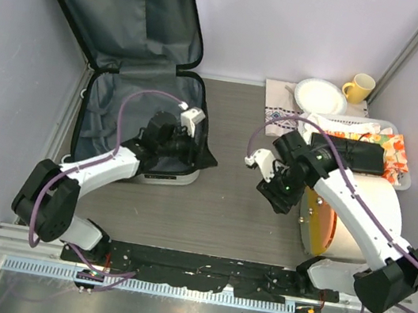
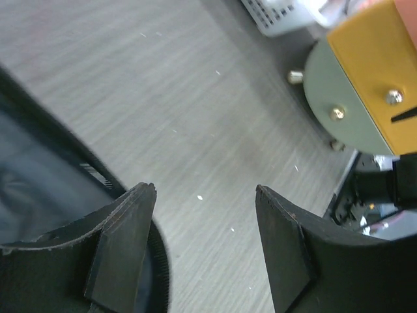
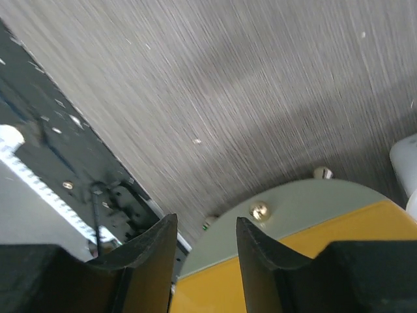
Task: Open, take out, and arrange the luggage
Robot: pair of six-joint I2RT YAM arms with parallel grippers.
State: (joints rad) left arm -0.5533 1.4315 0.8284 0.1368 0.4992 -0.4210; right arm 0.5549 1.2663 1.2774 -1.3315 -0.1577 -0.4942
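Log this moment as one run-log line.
luggage: open, lid raised | left end effector: open, empty, by luggage rim | right end effector: open, empty, near yellow round object

One suitcase (image 1: 130, 7) (open), one mug (image 1: 359, 87)

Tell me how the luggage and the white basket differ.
The luggage lies open at the left, lid propped upright; the white basket sits at the right rear. The luggage shows dark grey lining; the basket is white and slatted. The basket holds orange patterned cloth; the luggage's visible lining looks bare. Both rest on the table.
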